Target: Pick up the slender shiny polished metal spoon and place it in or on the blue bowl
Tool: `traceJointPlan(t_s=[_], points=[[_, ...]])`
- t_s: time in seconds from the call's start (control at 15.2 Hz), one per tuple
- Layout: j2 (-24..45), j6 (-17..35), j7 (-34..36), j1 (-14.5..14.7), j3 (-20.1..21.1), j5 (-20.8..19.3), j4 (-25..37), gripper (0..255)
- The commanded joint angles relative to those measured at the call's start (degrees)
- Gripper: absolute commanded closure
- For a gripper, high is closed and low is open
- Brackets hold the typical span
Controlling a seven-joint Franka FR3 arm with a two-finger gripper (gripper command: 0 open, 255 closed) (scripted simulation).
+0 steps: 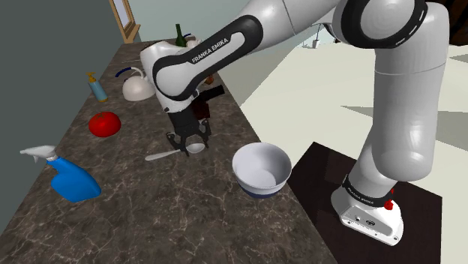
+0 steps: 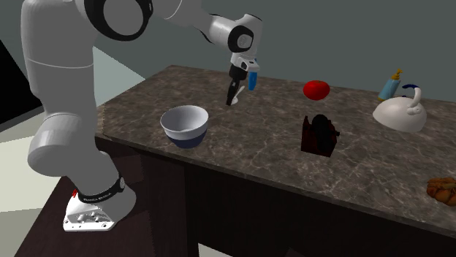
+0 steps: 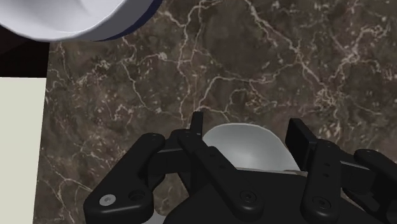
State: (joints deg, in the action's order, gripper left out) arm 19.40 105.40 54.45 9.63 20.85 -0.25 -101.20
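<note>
The spoon (image 1: 161, 155) is pale and shiny and lies on the dark marble counter (image 1: 150, 217), its handle pointing to the shoulder view's left. My black gripper (image 1: 186, 144) is down on its bowl end. In the wrist view the spoon's bowl (image 3: 245, 153) fills the gap between the fingers (image 3: 197, 124), which clasp its two sides. The bowl (image 1: 261, 171), white inside with a dark blue base, stands upright near the counter's front edge, a short way from the gripper (image 2: 232, 98). Its rim (image 3: 63, 25) shows ahead of the gripper (image 3: 247, 127).
A blue spray bottle (image 1: 71, 178) stands on the counter at the shoulder view's left. A red tomato (image 1: 104, 124), a white kettle (image 1: 136, 88) and a small bottle (image 1: 97, 88) stand further back. A dark box (image 2: 319, 135) sits beyond the gripper. The counter edge drops off beside the bowl.
</note>
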Motion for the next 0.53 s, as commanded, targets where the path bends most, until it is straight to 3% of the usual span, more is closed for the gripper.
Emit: traceJointPlan(t_s=[0.0, 0.46], points=[[-0.53, -1.41, -0.04, -0.07, 0.06, 0.17, 0.89, 255], [-2.20, -6.22, -0.01, -0.21, 0.29, 0.74, 4.12, 255]])
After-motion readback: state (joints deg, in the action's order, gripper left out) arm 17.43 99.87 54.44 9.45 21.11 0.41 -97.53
